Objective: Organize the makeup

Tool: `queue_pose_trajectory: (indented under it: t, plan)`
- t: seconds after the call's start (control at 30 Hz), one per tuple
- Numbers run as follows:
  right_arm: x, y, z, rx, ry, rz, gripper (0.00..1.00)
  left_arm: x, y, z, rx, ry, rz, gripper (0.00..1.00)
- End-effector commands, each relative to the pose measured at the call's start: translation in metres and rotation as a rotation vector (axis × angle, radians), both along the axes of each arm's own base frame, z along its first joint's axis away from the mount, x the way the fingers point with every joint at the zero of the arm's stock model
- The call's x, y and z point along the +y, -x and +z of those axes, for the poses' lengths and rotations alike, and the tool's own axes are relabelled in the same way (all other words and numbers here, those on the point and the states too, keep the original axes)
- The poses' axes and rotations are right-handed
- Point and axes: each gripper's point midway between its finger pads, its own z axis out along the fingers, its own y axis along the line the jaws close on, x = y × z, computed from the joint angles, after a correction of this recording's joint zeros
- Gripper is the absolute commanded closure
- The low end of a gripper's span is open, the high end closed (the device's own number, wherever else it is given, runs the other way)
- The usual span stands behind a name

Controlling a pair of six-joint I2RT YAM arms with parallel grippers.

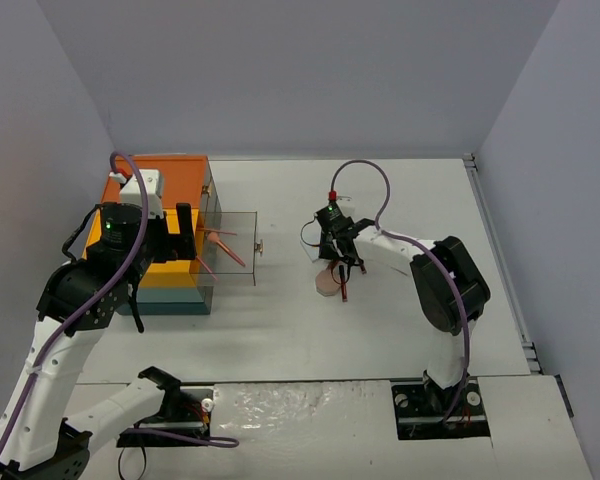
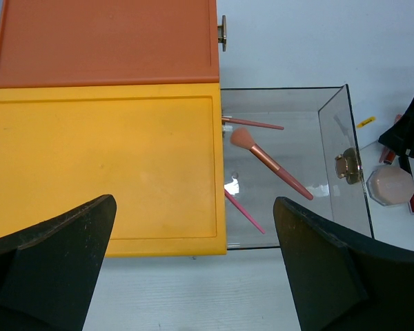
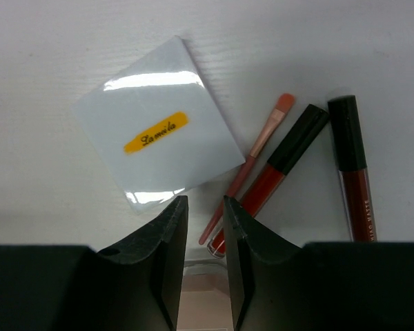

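Red gloss tubes and a thin pink brush are lying just ahead of the right gripper. Its jaws are standing at a narrow slit over the brush's handle end, and I cannot tell whether they are gripping it or only straddling it. The step in hand is looking like the pick-up of one loose piece, bound for the clear drawer that is standing pulled out of the box.

The left gripper is hovering above the box's yellow lid, with its jaws spread fully wide and holding nothing.

The loose makeup is sitting on the worktop well out from the box, beyond the drawer's front. It is made up of a glossy white card with a yellow label, the brush, the two tubes and a pale pink compact. Three brushes are already lying in the drawer.

The next move is likely calling for a firm pinch on the one slim handle, without catching the tube lying against it. A release near the same spot should follow soon after, still by the loose makeup. The handle is looking slick and thin, so it may be prone to twisting or slipping.
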Motion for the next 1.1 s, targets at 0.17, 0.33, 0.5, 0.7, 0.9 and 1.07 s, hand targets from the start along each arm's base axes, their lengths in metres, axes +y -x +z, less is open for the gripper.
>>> queue_pose_trajectory:
  t: [0.17, 0.33, 0.5, 0.7, 0.9, 1.07]
  plan:
    - [-0.023, -0.005, -0.008, -0.024, 0.044, -0.099, 0.76, -0.004, -0.007, 0.015, -0.053, 0.038, 0.004, 0.03]
    - [-0.029, -0.008, -0.012, -0.027, 0.066, -0.119, 0.77, -0.003, -0.007, 0.017, -0.056, 0.038, 0.004, 0.03]
    - [-0.034, -0.008, -0.024, -0.01, 0.098, -0.128, 0.82, -0.003, -0.007, 0.016, -0.053, 0.036, 0.006, 0.03]
    - [-0.044, -0.01, -0.027, -0.002, 0.111, -0.14, 1.0, 0.0, -0.006, 0.016, -0.056, 0.027, 0.012, 0.03]
    - [-0.038, -0.032, 0.043, -0.144, 0.061, -0.068, 1.0, 0.001, -0.007, 0.019, -0.063, 0.014, 0.012, 0.03]
    - [0.001, -0.04, 0.154, -0.373, -0.008, 0.151, 1.0, 0.0, -0.011, 0.02, -0.067, 0.007, 0.011, 0.03]
